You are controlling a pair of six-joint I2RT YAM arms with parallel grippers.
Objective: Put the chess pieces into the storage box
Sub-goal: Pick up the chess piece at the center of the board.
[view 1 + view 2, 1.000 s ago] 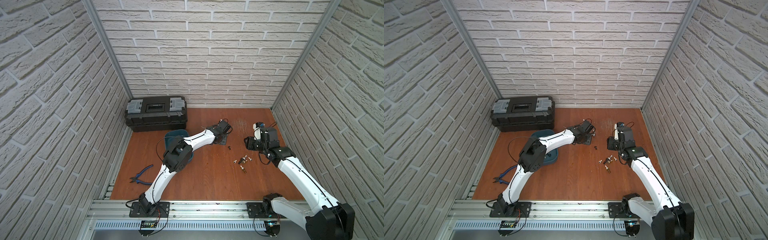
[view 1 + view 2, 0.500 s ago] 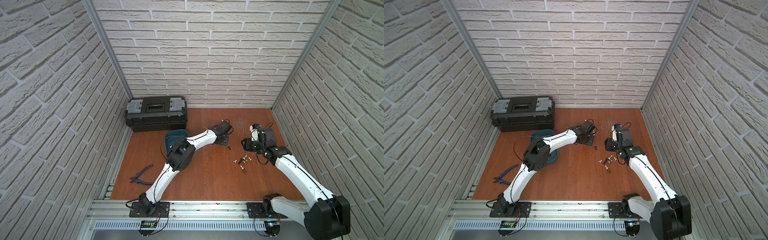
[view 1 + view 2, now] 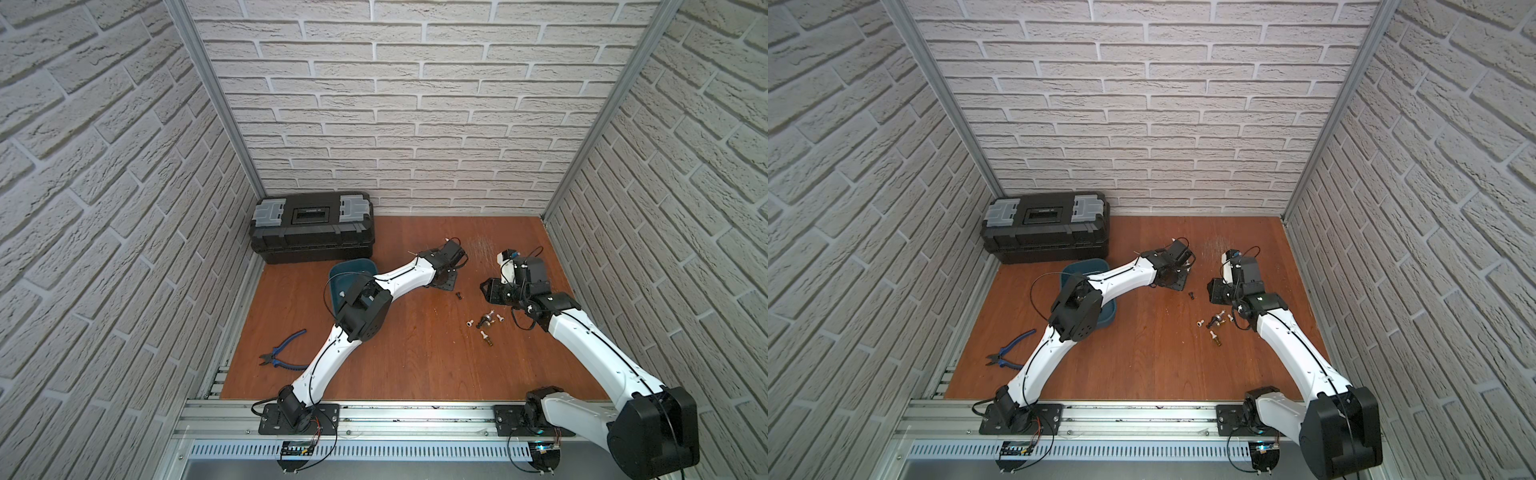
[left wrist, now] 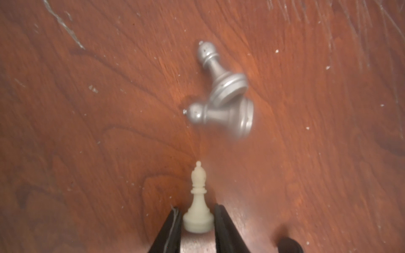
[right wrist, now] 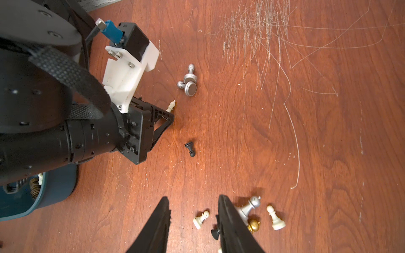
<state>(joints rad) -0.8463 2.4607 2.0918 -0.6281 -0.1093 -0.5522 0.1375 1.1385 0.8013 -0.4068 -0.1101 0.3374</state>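
Observation:
My left gripper (image 4: 198,213) sits low over the wooden floor, closing on the base of a white bishop (image 4: 198,203) that points out past the fingertips. Two silver chess pieces (image 4: 221,87) lie touching just beyond it. My right gripper (image 5: 192,197) hovers open with nothing between its fingers. Below it, a white pawn (image 5: 200,219), a silver piece (image 5: 249,207), a gold piece (image 5: 254,225) and another white pawn (image 5: 275,218) lie on the floor. A black pawn (image 5: 190,149) lies between the two arms. The teal storage box (image 3: 349,268) sits under the left arm's elbow, with pieces in it.
A black toolbox (image 3: 311,226) with grey latches stands against the back wall at the left. Blue-handled pliers (image 3: 282,353) lie near the left edge of the floor. Brick-pattern walls close in three sides.
The left gripper's jaws have narrowed onto the white bishop. The right gripper has drifted slightly left, toward the middle of the floor.

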